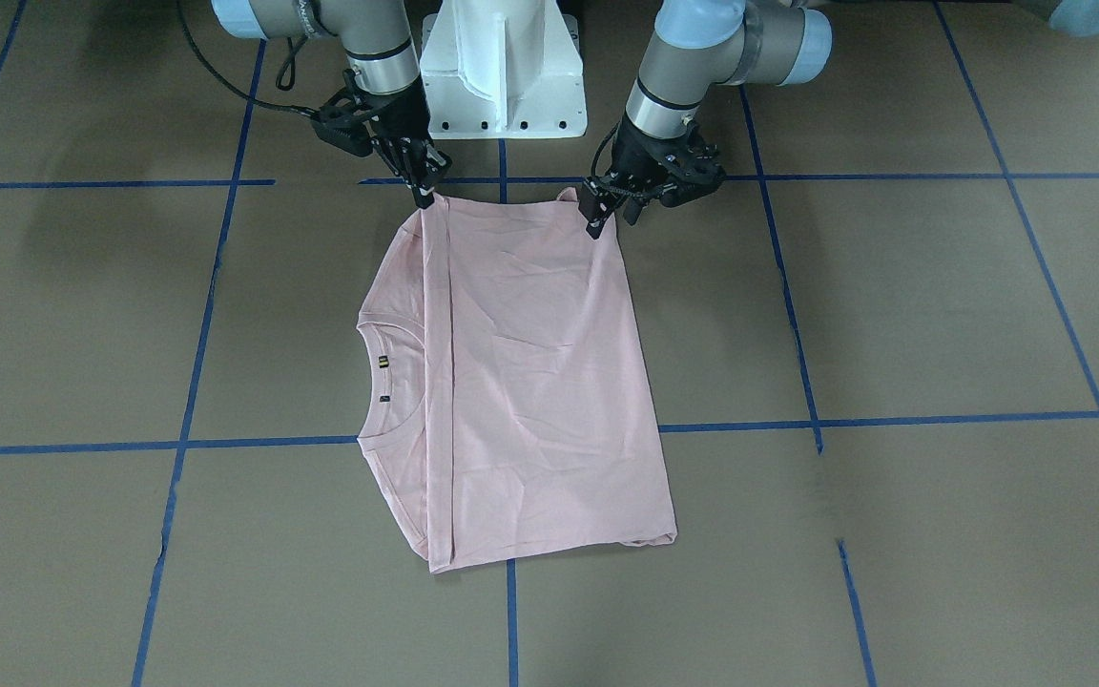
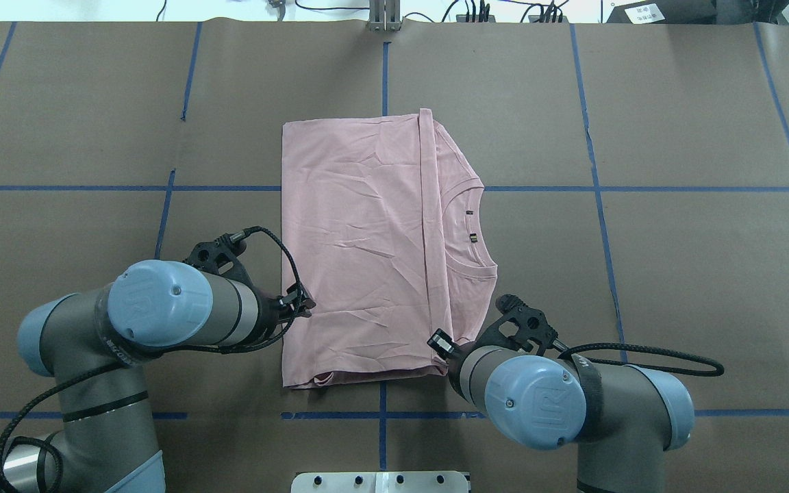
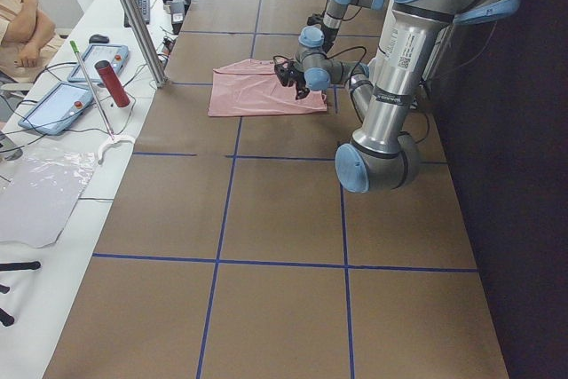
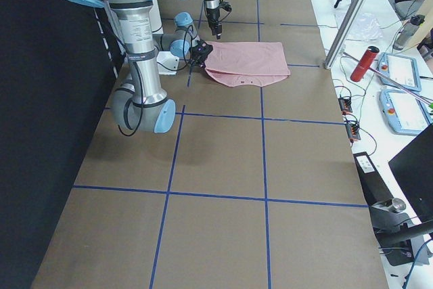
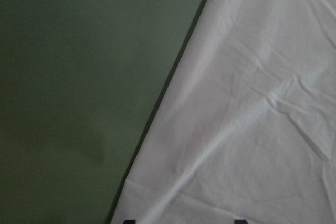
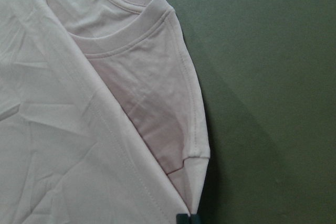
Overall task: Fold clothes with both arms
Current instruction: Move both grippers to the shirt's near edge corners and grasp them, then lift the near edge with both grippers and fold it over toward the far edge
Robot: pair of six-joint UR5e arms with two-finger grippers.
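Pale pink T-shirt [image 2: 360, 239] lies flat on the brown bench [image 2: 675, 274], plain side up, between the two arms and out in front of the robot base. It is already partly folded: the hem end is laid over the body, its edge running as a straight line just short of the round collar [image 2: 480, 233]. The collar points to the robot's right, with the neck label [image 2: 473, 238] showing.

Both end effectors sit at the shirt's near edge, the side closest to the robot.
- Left end effector [image 1: 612, 221]: at the hem-side near corner. Its wrist view shows two fingertips [image 5: 128, 220] set well apart with cloth below them, so the jaws are apart and nothing is gripped.
- Right end effector [image 1: 425, 191]: at the near end of the folded edge. Its wrist view shows the tips together on that corner of cloth, so it looks clamped on the shirt. The pinch itself is mostly out of frame.

Step in hand, as I judge it: taking hold of the near edge for the next fold, near side carried over to the far side. The right grasp looks made, the left not yet.

Next move calls for:
- The left to drop onto the corner and close through all layers.
- Both arms to lift together at an even height.
- Both to carry the edge away from the robot and lay it square on the far edge.

Risk: an uneven lift would skew the fold or drag the lower layer.
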